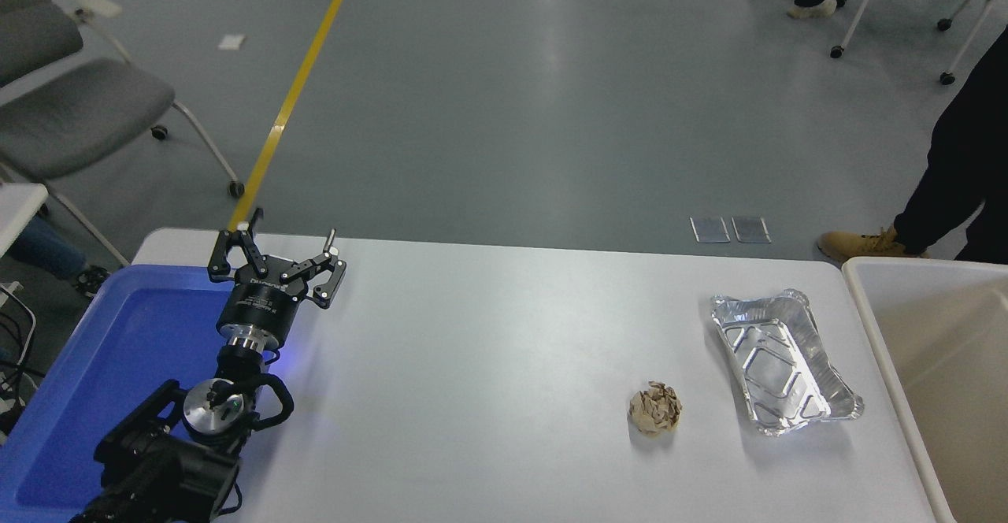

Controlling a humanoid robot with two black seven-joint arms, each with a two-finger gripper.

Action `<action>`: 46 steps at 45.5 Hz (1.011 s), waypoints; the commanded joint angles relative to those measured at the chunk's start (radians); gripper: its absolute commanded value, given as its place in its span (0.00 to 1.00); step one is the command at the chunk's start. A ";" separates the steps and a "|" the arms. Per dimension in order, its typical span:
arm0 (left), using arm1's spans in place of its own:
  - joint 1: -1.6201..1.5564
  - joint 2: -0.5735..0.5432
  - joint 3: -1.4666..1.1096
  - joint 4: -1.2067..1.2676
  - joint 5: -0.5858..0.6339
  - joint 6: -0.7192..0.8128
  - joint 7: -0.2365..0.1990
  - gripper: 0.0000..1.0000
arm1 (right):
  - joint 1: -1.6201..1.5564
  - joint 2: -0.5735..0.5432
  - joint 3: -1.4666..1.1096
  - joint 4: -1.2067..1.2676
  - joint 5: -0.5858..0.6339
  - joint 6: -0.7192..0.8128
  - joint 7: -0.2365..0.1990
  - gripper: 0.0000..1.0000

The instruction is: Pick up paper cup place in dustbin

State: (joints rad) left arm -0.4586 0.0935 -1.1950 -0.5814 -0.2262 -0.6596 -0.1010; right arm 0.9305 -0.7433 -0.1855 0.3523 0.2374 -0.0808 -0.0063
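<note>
The paper cup is out of view. The dustbin [874, 310], a big beige-cream bin with a thick pale rim, stands at the table's right end, partly cut off by the picture's edge. My left gripper [279, 249] is parked at the lower left, over the far corner of the blue tray, open with nothing between its fingers. My right arm and its gripper are out of view.
A shallow blue tray [102, 365] lies at the table's left end. A silver foil tray [782, 361] sits just left of the bin, a crumpled brown paper ball [655, 409] to the left of it. A person's dark leg and tan boot [862, 243] stand beyond the bin.
</note>
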 commanded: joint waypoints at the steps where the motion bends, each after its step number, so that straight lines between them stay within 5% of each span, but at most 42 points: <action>1: 0.000 0.000 0.000 0.000 0.001 0.000 0.000 0.99 | -0.282 0.331 0.219 -0.388 0.037 -0.020 -0.004 0.00; 33: 0.000 0.000 0.000 0.000 0.001 0.000 0.000 0.99 | -0.426 0.412 0.445 -0.385 0.037 -0.027 0.003 0.00; 34: 0.000 0.000 0.000 0.000 0.001 0.000 0.000 0.99 | -0.426 0.410 0.445 -0.385 0.037 -0.025 0.005 0.05; 35: 0.000 0.000 0.000 0.000 0.001 0.000 0.000 0.99 | -0.426 0.410 0.445 -0.385 0.037 -0.025 0.005 0.21; 36: 0.000 0.000 0.000 0.000 0.001 0.000 0.000 0.99 | -0.426 0.409 0.443 -0.385 0.036 -0.024 0.005 0.46; 37: 0.000 0.000 0.000 0.000 0.001 0.000 0.000 0.99 | -0.426 0.407 0.443 -0.385 0.034 -0.024 0.005 0.85; 38: 0.000 0.000 0.000 0.000 0.001 0.000 0.000 0.99 | -0.424 0.404 0.442 -0.383 0.033 -0.019 0.005 1.00; 46: 0.000 0.000 0.000 0.000 0.001 0.000 0.000 0.99 | -0.392 0.395 0.429 -0.386 0.026 -0.013 0.006 1.00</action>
State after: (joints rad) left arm -0.4587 0.0936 -1.1950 -0.5814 -0.2257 -0.6595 -0.1010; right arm 0.5181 -0.3416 0.2444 -0.0296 0.2704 -0.1015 -0.0019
